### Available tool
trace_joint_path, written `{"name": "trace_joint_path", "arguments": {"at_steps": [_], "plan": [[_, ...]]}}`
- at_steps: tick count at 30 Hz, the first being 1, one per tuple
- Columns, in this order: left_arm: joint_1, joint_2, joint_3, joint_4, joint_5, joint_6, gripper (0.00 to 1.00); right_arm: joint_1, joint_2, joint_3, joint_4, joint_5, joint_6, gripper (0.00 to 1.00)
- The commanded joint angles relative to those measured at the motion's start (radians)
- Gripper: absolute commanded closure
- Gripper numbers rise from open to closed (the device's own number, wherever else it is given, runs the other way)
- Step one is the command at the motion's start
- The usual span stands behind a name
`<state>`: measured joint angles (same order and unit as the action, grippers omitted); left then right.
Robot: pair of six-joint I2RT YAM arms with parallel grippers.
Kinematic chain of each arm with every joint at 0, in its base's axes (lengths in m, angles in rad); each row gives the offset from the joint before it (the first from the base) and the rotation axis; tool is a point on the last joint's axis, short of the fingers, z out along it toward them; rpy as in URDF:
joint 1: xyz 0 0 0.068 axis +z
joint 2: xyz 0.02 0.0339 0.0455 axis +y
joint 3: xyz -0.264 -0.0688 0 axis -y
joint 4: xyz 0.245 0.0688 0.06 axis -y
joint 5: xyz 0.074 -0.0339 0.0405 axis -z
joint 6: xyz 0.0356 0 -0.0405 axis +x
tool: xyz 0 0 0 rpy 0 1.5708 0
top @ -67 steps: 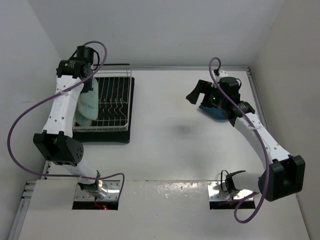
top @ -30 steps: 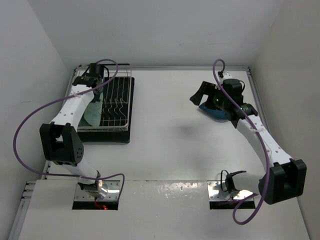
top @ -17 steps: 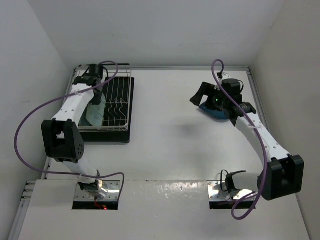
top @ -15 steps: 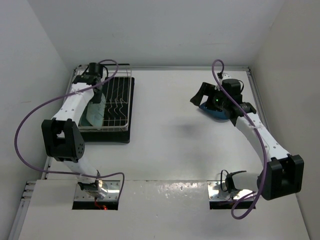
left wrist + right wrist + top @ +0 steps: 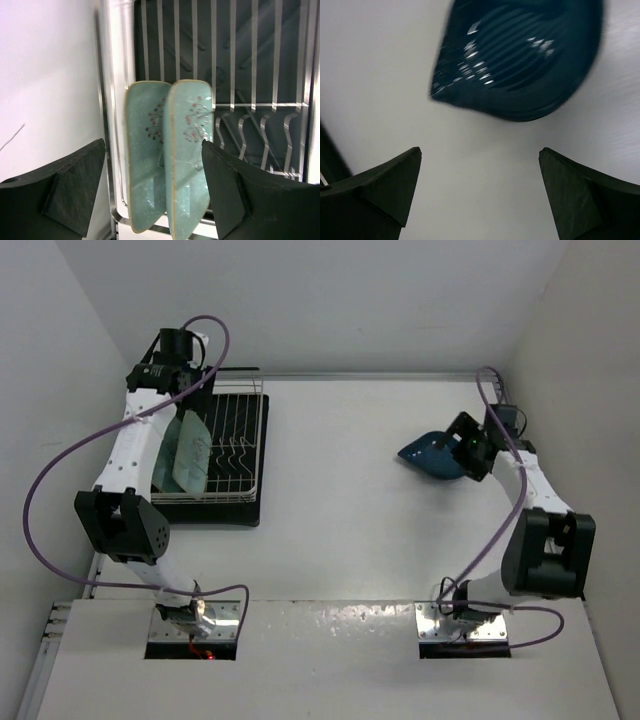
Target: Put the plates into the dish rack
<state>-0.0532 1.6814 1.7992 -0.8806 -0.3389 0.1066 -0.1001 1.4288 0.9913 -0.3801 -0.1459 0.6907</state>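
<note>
On the left side of the desk [image 5: 340, 540] we have the dish rack [image 5: 246, 418], white wire, sitting on a black drip tray [image 5: 215, 513]. Two mint plates [image 5: 186, 455] stand in it on edge, at the rack's left end, right by the rim. From the top view they lean rather than stand straight.

In the left wrist view we can split them into the left mint plate [image 5: 144, 170] and the right mint plate [image 5: 192, 150]. The right one overlaps the left. Small reddish speckle marks show on both. We can't tell whether the two actually touch. Empty tine rows run off to their right.

The left claw [image 5: 152, 145] is spread wide and grips nothing. Both plates show through the gap between its fingers, and neither finger looks to be in contact with them.

On the right side, the blue dish [image 5: 430, 455] is leaf-shaped and lies flat on the desk, well apart from the rack and not loaded. The right claw [image 5: 463, 447] is just beside the dish's right edge, spread wide and empty. In the right wrist view the dish is blurred and lies just beyond the fingertips, with only bare desk between the fingers.
</note>
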Motion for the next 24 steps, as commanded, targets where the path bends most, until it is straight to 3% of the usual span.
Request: {"name": "trace_joint_path", "arguments": {"at_steps": [1, 7, 17, 20, 23, 24], "plan": [[-0.031, -0.057, 0.026, -0.009, 0.103, 0.045, 0.18, -0.119, 0.088, -0.002, -0.033, 0.052, 0.098, 0.0], [-0.097, -0.057, -0.018, -0.009, 0.103, 0.065, 0.18, -0.174, 0.242, 0.049, -0.01, 0.132, 0.142, 0.03], [-0.116, -0.038, -0.009, -0.018, 0.112, 0.096, 0.18, -0.193, 0.521, 0.128, 0.185, 0.049, 0.225, 0.21], [-0.125, -0.038, -0.009, -0.018, 0.132, 0.096, 0.18, -0.193, 0.567, 0.158, 0.161, 0.04, 0.221, 0.39], [-0.134, -0.029, 0.0, -0.029, 0.156, 0.107, 0.17, -0.196, 0.576, 0.135, 0.185, 0.034, 0.225, 0.67], [-0.145, -0.029, 0.0, -0.038, 0.166, 0.116, 0.17, -0.194, 0.579, 0.133, 0.193, 0.026, 0.222, 0.82]]}}
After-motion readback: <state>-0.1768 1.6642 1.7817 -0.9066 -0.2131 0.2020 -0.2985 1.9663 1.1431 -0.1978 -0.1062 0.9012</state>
